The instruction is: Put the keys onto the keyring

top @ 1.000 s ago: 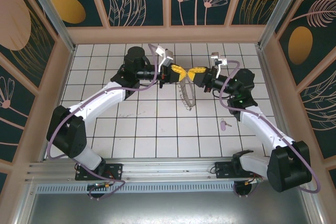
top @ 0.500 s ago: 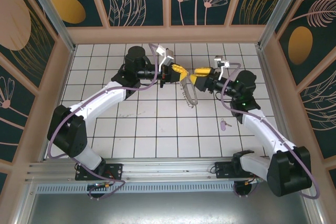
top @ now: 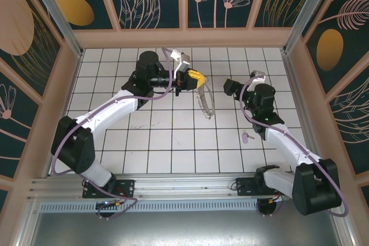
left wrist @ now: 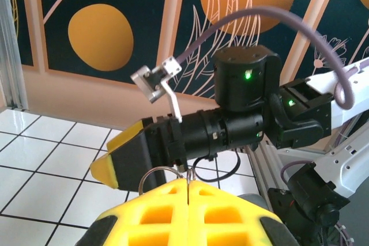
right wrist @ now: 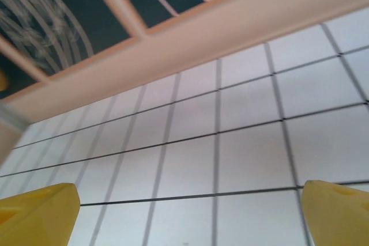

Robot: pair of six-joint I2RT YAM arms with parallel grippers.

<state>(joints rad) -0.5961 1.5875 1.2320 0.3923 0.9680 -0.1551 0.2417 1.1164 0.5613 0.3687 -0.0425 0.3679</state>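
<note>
The pale lilac key (top: 247, 137) lies flat on the white tiled table (top: 115, 136), close to its right edge and nearer the front, with nothing touching it. Farther in, the right gripper (right wrist: 184, 211) has its yellow fingers (right wrist: 40, 205) spread wide and holds nothing. To its left, past the table's middle, the keyring (top: 202, 103) dangles from the left gripper (top: 195, 76), which is clamped on its upper end.
</note>
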